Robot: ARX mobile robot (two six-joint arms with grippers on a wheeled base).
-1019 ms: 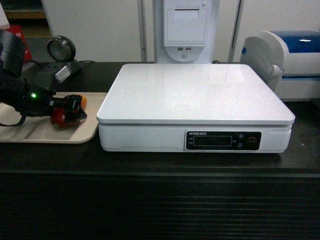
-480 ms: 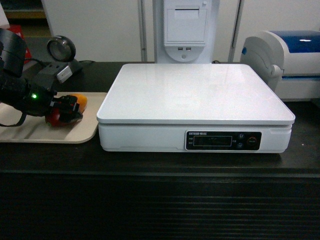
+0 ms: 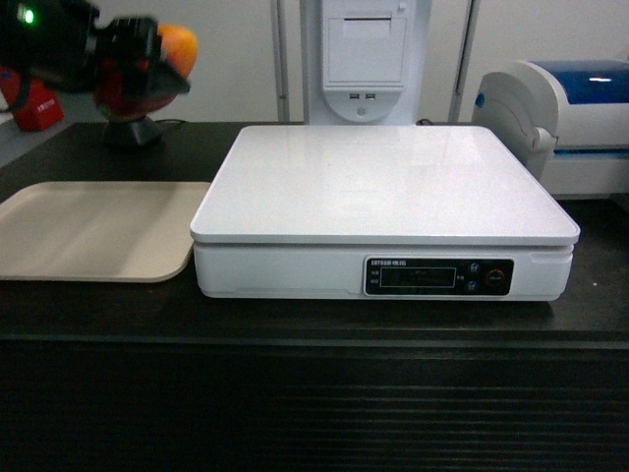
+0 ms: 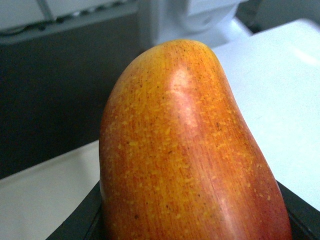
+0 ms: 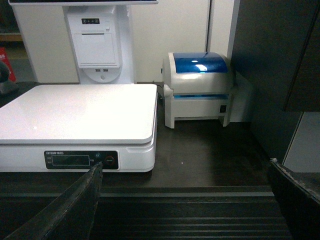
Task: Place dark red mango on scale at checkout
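The left gripper (image 3: 138, 59) is clamped on the mango (image 3: 162, 59), high beyond the tray's (image 3: 93, 231) far edge. Its skin is glossy (rounded too) — released early, it could roll off the scale (image 3: 383, 182). The right gripper (image 5: 185, 200) hangs open — idle.

Shop checkout, as I see it via head cam: black counter (image 3: 314, 339) w/ slatted front; white scale (image 3: 383, 211) at centre; receipt-printer kiosk (image 3: 366, 59) at 12 o'clock; label printer (image 3: 555, 123) at 2; beige tray (image 3: 93, 231) at 9.
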